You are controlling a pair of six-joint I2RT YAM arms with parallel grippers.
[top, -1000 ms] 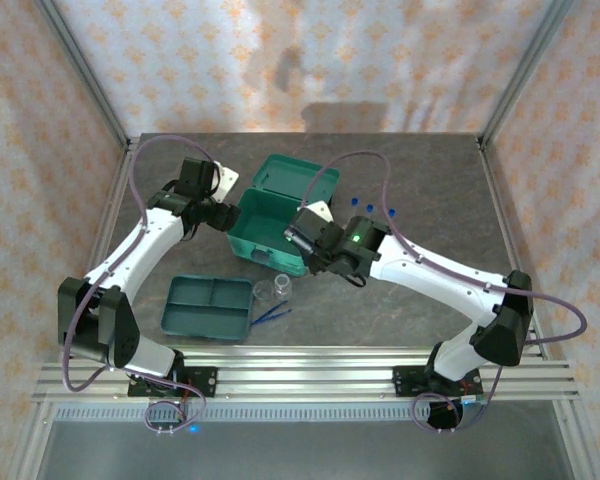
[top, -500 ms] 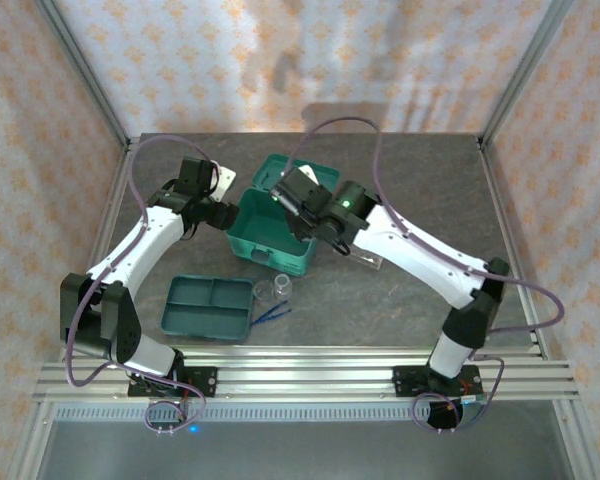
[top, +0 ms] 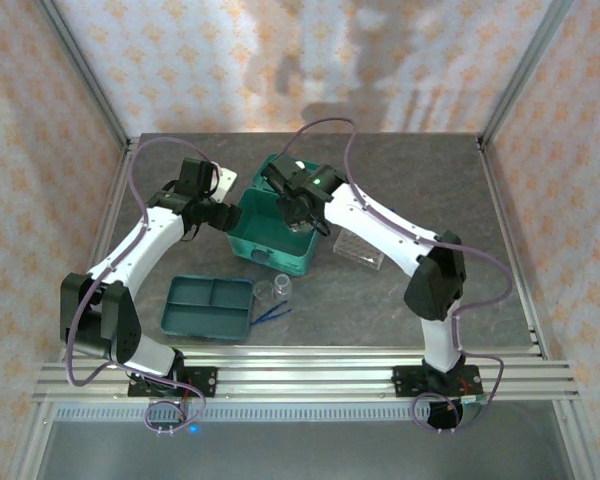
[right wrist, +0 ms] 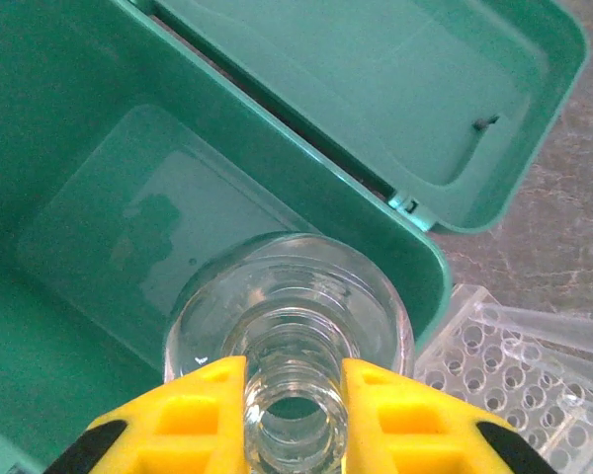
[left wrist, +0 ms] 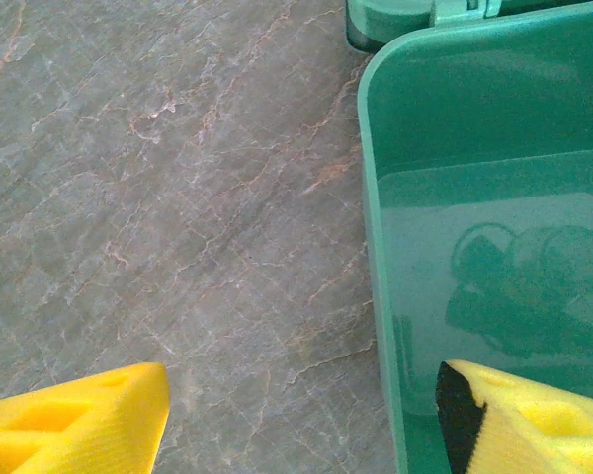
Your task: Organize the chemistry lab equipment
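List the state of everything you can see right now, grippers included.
Teal case: lid open, nothing inside.
Right gripper: shut on glass flask, held by the neck over the case.
Left gripper: open, straddling the case wall.
Second glass vessel: upright on the table.
Divided tray: empty.
Tweezers: lying on the table.
Rack: on the table, visible holes empty.

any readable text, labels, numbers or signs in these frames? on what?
No readable text in any view.
Case: plain teal inside and on the lid, no label.
Flask: clear glass, no markings seen.
Rack: clear plastic, no print seen.
Tray: plain teal; too small here to rule out fine print.
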